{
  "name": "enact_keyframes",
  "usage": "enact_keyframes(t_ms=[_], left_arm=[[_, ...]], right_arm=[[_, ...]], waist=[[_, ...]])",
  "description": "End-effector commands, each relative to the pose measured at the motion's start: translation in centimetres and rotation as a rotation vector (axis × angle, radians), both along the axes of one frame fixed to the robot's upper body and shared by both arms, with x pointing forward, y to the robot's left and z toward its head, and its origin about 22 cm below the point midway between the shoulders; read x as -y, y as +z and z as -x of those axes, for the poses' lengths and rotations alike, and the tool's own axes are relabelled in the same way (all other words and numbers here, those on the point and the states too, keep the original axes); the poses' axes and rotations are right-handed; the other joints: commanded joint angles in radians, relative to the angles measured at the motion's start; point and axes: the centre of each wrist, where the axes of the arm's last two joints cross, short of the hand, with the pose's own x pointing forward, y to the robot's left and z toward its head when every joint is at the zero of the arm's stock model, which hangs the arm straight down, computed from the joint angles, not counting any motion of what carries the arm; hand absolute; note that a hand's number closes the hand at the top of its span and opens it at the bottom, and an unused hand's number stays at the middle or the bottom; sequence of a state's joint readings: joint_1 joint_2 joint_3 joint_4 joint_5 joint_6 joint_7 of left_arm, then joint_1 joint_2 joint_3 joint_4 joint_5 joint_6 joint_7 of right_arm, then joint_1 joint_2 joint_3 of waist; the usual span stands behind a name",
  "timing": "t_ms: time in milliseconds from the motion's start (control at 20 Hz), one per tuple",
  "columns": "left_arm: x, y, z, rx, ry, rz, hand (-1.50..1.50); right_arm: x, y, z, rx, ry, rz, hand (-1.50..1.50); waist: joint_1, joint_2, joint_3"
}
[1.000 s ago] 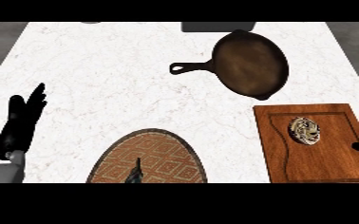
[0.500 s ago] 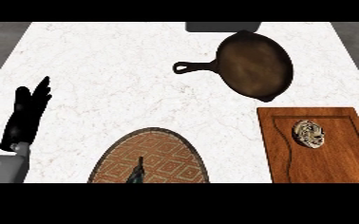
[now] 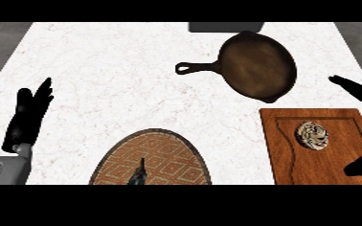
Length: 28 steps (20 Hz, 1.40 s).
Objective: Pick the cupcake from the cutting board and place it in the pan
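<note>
The cupcake [image 3: 311, 134], pale with dark swirls on top, sits on the wooden cutting board [image 3: 286, 158] at the lower right. A dark cast-iron pan [image 3: 256, 66] lies beyond the board, with its handle pointing left. My right hand [image 3: 346, 84] shows only at the right edge: a finger above the board's far corner and a dark tip [image 3: 354, 167] lower down, both apart from the cupcake and open. My left hand [image 3: 28, 119] rests open at the left edge, fingers up, holding nothing.
An oval patterned plate [image 3: 170, 148] lies at the front centre with a small dark utensil [image 3: 139, 174] on it. A dark grey object [image 3: 226, 27] stands at the counter's back edge, just behind the pan. White marble counter [image 3: 106, 67] spreads between.
My right hand has come into view at the right edge, beside the cutting board. The left hand has stayed about where it was.
</note>
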<state>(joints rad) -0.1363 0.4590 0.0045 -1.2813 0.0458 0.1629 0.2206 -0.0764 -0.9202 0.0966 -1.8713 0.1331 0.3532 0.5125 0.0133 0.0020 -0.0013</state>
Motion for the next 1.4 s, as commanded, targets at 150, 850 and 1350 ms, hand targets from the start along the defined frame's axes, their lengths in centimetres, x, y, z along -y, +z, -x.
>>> enact_keyframes(t_ms=[150, 850, 1350], left_arm=[[-0.1, 0.8, 1.2, -0.008, 0.026, 0.011, 0.0], [-2.2, 1.4, 0.7, -0.006, 0.019, 0.002, 0.0], [-0.7, 1.4, 0.0, -0.012, 0.023, -0.012, 0.0]], right_arm=[[-2.6, -3.0, 0.2, -0.065, -0.014, 0.045, -1.5], [-3.7, -6.9, 0.7, -0.122, -0.024, 0.152, -1.5], [-2.1, -8.6, -1.3, -0.122, -0.016, 0.14, -1.5]], waist=[[-0.011, -0.003, 0.001], [-0.016, -0.004, 0.001], [-0.013, -0.003, 0.001]])
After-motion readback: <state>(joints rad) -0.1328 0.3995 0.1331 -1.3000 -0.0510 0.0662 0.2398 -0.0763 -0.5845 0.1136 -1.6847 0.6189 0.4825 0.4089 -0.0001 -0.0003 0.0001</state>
